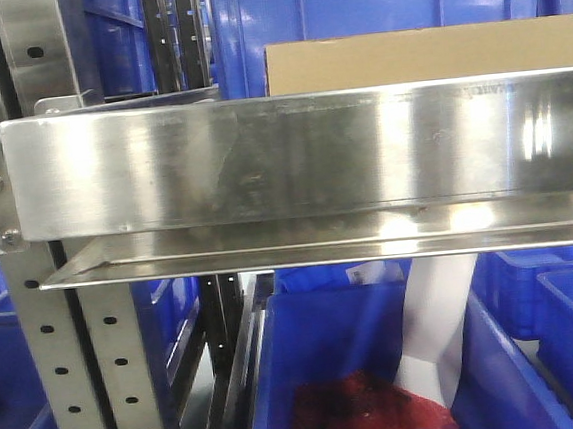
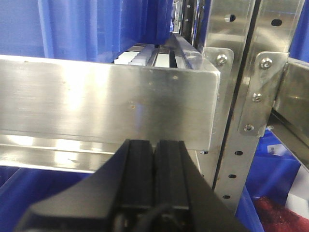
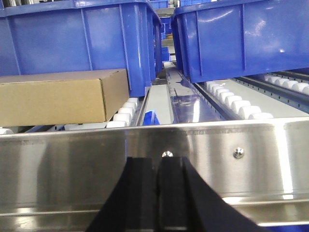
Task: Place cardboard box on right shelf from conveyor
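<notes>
The tan cardboard box (image 3: 60, 96) lies flat on the white rollers of the right shelf (image 3: 227, 159), behind its shiny steel front lip. In the front view only the box's upper part (image 1: 423, 55) shows above that lip (image 1: 302, 158). My right gripper (image 3: 158, 159) is shut and empty, just in front of the lip and to the right of the box. In front of the neighbouring steel lip (image 2: 106, 104) my left gripper (image 2: 154, 143) is shut too, holding nothing. The conveyor is out of view.
Large blue bins (image 3: 241, 36) stand on the rollers behind and beside the box. Perforated steel uprights (image 2: 241, 92) frame the shelf. Below the shelf, a blue bin (image 1: 380, 367) holds red mesh and a white sleeve.
</notes>
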### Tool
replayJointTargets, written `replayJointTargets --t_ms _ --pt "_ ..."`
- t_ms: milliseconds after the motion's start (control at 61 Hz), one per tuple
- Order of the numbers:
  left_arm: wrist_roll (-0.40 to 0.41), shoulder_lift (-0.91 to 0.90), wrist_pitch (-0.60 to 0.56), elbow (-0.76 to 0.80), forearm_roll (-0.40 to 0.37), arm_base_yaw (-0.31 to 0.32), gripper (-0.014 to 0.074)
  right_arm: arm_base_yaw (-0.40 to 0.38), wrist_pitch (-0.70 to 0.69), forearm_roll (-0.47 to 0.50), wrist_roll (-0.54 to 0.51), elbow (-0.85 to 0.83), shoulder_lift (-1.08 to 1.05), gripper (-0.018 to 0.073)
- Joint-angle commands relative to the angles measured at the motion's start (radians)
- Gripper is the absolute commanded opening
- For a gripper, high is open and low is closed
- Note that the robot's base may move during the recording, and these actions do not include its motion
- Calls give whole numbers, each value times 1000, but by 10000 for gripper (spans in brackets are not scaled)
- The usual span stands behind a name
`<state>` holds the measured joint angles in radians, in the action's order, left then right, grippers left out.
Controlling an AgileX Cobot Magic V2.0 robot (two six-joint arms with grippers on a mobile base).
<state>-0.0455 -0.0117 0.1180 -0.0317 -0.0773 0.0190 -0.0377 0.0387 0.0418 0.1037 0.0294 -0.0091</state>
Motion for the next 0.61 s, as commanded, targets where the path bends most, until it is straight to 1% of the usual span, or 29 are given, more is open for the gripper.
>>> replayJointTargets --t_ms 0,590 --pt "0 -15 -87 -8 -6 3 -116 -6 -91 -7 -2 -4 -19 66" --pt "0 -15 -87 -8 -6 3 -116 -6 -91 -7 -2 -4 -19 66"
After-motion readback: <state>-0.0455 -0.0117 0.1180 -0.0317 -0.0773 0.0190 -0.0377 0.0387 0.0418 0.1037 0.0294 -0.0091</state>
